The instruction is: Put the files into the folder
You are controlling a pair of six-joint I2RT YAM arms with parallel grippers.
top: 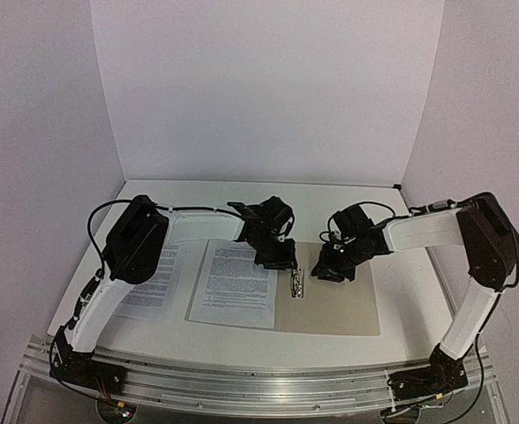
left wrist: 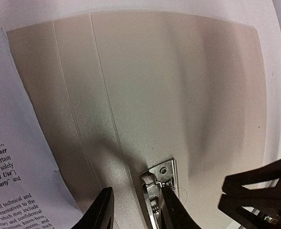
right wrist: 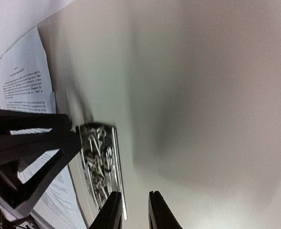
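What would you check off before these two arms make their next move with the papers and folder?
1. Folder lying open, flat: ok.
2. Metal clip uncovered at the spine: ok.
3. Clip raised for paper: cannot tell.
4. Left hand at the clip, fingers apart: ok.
5. Right hand beside the clip, empty: ok.
6. Sheets filed: not ok; one sheet lies on the folder's left half, the other sheet on the table.

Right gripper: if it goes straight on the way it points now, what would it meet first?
Probably the bare inside of the folder, just beside the metal clip; the right gripper looks close above it, though depth is unclear.
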